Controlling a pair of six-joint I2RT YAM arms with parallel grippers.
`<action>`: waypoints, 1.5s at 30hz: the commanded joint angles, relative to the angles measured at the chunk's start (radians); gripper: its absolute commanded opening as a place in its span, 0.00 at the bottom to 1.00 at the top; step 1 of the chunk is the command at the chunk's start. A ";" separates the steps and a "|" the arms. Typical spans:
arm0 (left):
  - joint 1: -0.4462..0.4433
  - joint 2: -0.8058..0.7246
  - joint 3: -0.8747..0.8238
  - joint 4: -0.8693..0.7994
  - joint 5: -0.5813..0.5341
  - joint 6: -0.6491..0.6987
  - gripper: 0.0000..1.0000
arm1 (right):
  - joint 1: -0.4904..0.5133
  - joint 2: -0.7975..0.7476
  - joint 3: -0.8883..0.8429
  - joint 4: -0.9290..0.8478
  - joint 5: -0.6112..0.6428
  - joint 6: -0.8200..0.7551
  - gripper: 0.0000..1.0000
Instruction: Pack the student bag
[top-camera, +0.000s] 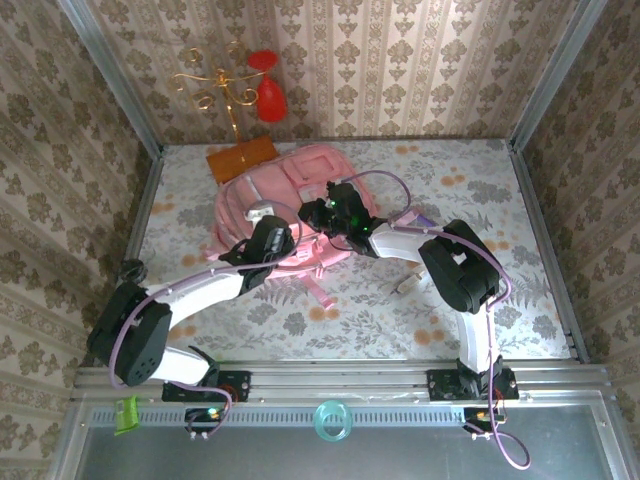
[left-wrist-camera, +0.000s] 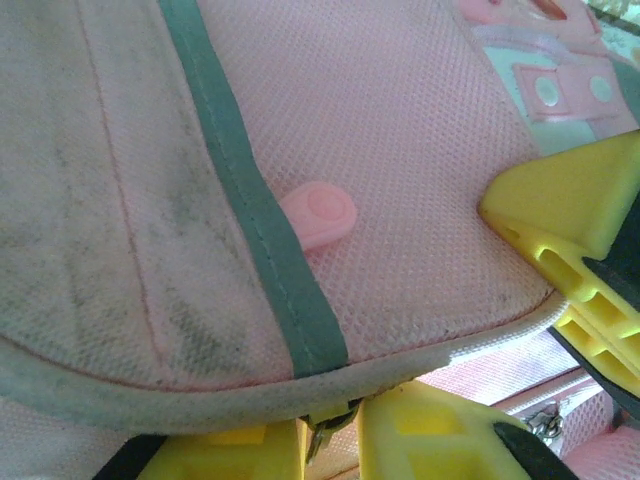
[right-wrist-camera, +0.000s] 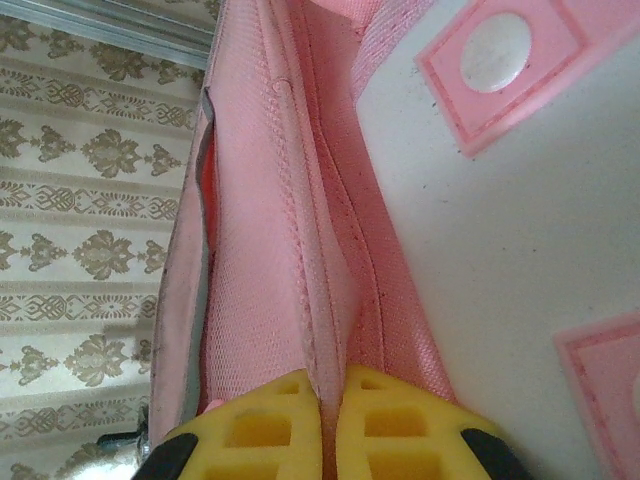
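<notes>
The right end effector (right-wrist-camera: 330, 405) clamps student bag (top-camera: 300, 170) fabric; left end effector (top-camera: 270, 238) state unclear; brown box (top-camera: 240, 160) behind.

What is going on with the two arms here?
Both arms are working on the student bag, which lies on the table. The right gripper is shut on a fold of its pink fabric. The left gripper has its fingers close together at the bag's trimmed edge; whether it grips yet is unclear.

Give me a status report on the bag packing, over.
Right gripper: jaws shut on a fold of the student bag. Left gripper: jaws near together at its trimmed edge, grip unclear. Orange block behind the bag, away from both.
</notes>
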 joint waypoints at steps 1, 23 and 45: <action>0.016 -0.028 -0.014 0.126 -0.039 0.032 0.22 | 0.027 -0.040 0.020 0.076 -0.080 -0.016 0.04; 0.020 0.015 -0.023 0.184 -0.059 0.109 0.00 | 0.001 -0.053 -0.011 0.035 -0.059 -0.062 0.03; 0.287 -0.245 -0.033 -0.331 0.340 0.426 0.00 | -0.188 -0.003 0.227 -0.647 -0.306 -0.769 0.00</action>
